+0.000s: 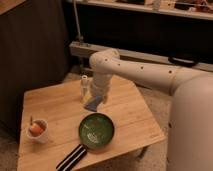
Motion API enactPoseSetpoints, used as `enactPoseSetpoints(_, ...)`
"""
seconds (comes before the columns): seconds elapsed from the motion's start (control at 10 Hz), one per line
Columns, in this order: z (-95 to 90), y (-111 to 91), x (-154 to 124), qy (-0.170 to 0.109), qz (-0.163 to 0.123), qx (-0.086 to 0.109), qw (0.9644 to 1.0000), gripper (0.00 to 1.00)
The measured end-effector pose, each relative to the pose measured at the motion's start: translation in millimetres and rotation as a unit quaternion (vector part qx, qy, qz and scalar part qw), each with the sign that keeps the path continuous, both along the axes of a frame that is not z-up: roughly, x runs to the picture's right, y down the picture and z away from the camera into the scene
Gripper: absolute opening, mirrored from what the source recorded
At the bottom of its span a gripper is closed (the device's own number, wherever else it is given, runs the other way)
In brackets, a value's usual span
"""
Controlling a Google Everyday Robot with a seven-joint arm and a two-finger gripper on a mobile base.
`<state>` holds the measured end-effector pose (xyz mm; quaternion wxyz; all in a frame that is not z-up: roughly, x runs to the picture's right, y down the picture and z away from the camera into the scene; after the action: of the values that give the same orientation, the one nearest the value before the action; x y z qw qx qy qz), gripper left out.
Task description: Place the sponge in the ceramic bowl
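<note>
At centre frame, the gripper (95, 99) hung over the wooden desk (52, 107), clamped on the blue-grey sponge (91, 106). Just below, toward the bottom edge, the green ceramic bowl (96, 131) sat apart from the sponge, a white cup (38, 131) at lower left.

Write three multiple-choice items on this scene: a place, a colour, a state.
1. The gripper is: A) over the table, just beyond the ceramic bowl; B) inside the bowl; C) below the table.
2. The bowl is: A) red; B) dark green; C) white.
3. The sponge is: A) in the bowl; B) held by the gripper, outside the bowl; C) under the table.
Answers: 1A, it hangs over the wood; 2B, its glaze is green; 3B, the bowl holds no sponge.
</note>
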<state>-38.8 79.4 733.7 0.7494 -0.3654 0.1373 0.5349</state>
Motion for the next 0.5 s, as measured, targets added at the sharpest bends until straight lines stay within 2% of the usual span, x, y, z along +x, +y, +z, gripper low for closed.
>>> enactPoseSetpoints(0.1,-7.2,18,2,-0.006,-0.018,0.000,0.9998,0.36)
enactPoseSetpoints(0.2,-13.4,42,1,-0.013,-0.042,-0.002,0.9990,0.43)
enactPoseSetpoints(0.3,-17.2,73,-2,-0.021,-0.067,-0.008,0.9975,0.55)
enactPoseSetpoints(0.5,-25.6,110,-10,-0.034,-0.110,-0.013,0.9933,0.75)
